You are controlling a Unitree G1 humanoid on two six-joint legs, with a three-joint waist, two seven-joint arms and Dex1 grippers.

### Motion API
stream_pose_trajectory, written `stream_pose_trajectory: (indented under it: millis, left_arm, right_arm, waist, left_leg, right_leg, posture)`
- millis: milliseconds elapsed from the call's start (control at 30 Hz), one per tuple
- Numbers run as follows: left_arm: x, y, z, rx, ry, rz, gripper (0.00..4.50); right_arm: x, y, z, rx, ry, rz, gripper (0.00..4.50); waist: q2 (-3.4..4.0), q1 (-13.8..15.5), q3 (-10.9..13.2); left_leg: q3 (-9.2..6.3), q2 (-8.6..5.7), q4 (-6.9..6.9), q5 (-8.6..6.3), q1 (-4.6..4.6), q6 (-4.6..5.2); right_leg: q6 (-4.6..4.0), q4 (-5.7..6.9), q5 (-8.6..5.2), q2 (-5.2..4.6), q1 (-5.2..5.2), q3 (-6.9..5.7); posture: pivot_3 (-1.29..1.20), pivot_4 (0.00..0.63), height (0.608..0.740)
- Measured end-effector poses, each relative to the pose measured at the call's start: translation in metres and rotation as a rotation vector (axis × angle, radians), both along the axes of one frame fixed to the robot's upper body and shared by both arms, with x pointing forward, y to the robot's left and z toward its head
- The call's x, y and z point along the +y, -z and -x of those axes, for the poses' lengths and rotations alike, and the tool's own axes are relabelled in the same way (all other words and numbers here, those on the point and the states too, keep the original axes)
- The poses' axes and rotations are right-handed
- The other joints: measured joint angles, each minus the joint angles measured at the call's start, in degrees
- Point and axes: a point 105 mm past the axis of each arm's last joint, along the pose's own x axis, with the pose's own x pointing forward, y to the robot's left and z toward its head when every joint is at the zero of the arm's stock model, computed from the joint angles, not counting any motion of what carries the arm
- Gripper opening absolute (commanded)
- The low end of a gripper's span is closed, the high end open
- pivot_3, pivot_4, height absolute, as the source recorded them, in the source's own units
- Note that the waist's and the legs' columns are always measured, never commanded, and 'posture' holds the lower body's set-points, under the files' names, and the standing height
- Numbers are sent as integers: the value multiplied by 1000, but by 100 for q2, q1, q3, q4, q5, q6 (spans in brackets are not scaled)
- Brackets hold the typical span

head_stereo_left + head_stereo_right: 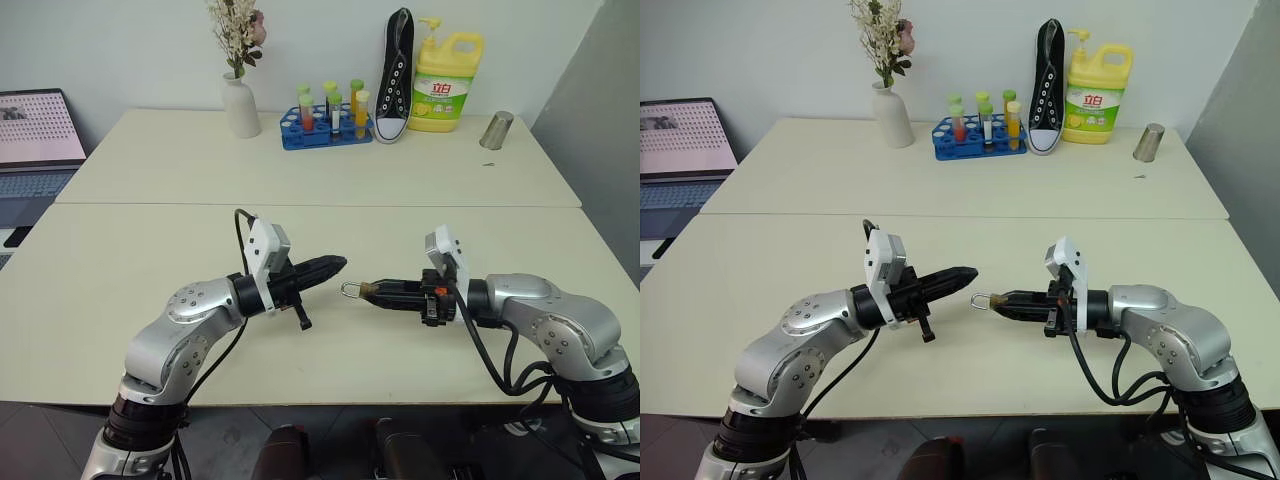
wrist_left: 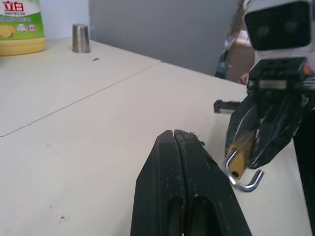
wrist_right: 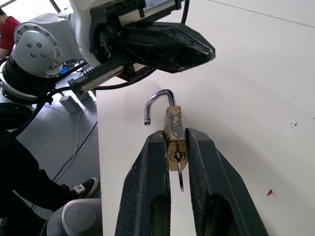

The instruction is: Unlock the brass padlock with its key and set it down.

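Right gripper (image 3: 177, 162) pinching small golden-brass padlock (image 3: 174, 135) with silver shackle (image 3: 156, 102), shackle already sprung open, key shaft hanging below body. Left gripper (image 1: 335, 266) pressed together, empty, just beside shackle. Unlocking looks done; now: left gripper moving in toward padlock.

The small golden-brass padlock with a thin silver shackle (image 3: 175, 137) has both flat sides covered by the black fingers of the right gripper (image 3: 175, 142) at centre frame in the right wrist view. In the head views, at centre, the lock is too small to tell whether its hook is open.

The open laptop with a pale dotted screen (image 1: 35, 140) is cut by the left edge of the left eye view. The yellow dish-soap bottle with a green label (image 2: 19, 27) is cropped at the upper left corner of the left wrist view, its red brand name readable. A person's red sleeve (image 3: 7, 29) is clipped at the upper left of the right wrist view.
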Motion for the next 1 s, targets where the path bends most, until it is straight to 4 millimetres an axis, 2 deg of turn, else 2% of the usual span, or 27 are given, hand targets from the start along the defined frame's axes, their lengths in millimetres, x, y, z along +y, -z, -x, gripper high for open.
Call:
stream_pose_trajectory:
  millis: [133,300,867,1000]
  left_arm:
    - [-2,19,6,23,33,-96,0]
    - [-3,28,13,57,77,-126,0]
    - [-11,6,35,158,213,37,0]
    - [-12,2,33,179,201,73,0]
  right_arm:
    - [0,0,0,0,-1,0,146]
    - [0,0,0,1,-1,0,146]
    - [1,0,1,2,-13,-1,146]
    - [1,0,2,4,-22,-3,146]
  waist:
    - [-1,0,1]
    - [-2,0,4]
    - [-4,-1,9]
    - [-4,-1,10]
  left_leg:
    - [0,1,-1,0,0,0]
    - [0,2,-1,0,0,0]
    - [-1,1,-1,0,0,0]
    - [-1,2,0,0,0,0]
  right_leg:
    - [0,0,0,0,0,0]
    - [0,0,0,-1,-1,0]
    - [0,0,0,-1,-1,0]
    - [0,0,0,-1,-1,-1]
  posture:
    - [0,150,740]
    - [0,150,740]
    - [0,150,740]
    - [0,150,740]
